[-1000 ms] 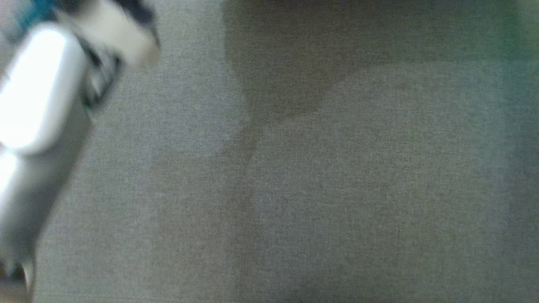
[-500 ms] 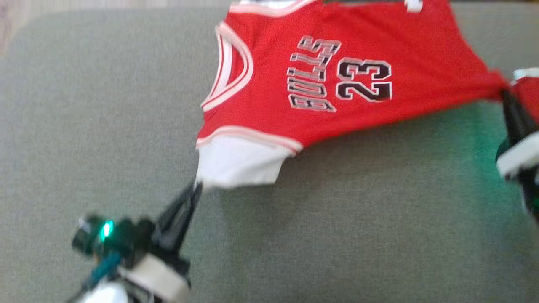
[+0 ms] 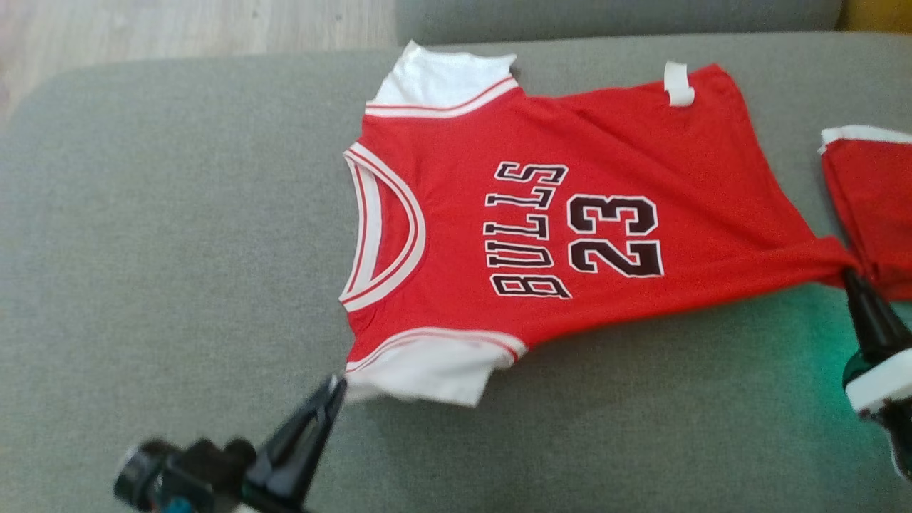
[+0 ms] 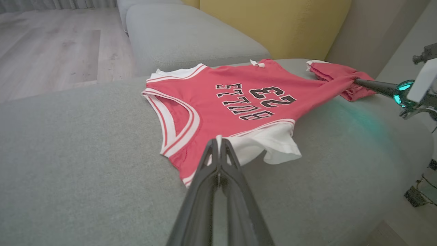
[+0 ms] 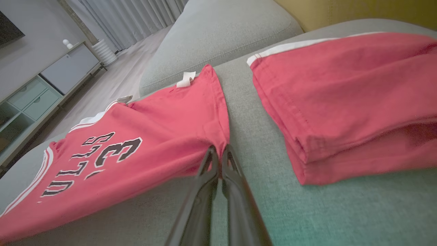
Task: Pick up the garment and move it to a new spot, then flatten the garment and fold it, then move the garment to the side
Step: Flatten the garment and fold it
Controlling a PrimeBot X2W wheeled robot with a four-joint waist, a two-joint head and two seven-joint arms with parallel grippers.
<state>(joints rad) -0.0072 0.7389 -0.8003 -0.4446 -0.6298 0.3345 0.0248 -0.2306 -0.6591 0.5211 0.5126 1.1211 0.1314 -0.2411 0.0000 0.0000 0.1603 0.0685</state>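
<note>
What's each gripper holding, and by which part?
Both hold the red Bulls 23 jersey: left gripper pinches the edge of its near white sleeve; right gripper pinches the near hem corner.

Grey fabric sofa seat [image 3: 178, 249], broad and flat. Folded red garment with white trim [image 5: 341, 95] lying on it at the right end. Second grey cushion [image 4: 184, 37] behind, yellow backrest [image 4: 273, 24] next to that. Light wood floor [image 4: 51, 44]. Far side: pale curtains [image 5: 136, 17], grey sideboard with drawers [image 5: 44, 82].

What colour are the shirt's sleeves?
White sleeves on a red shirt; the head view shows them best.
</note>
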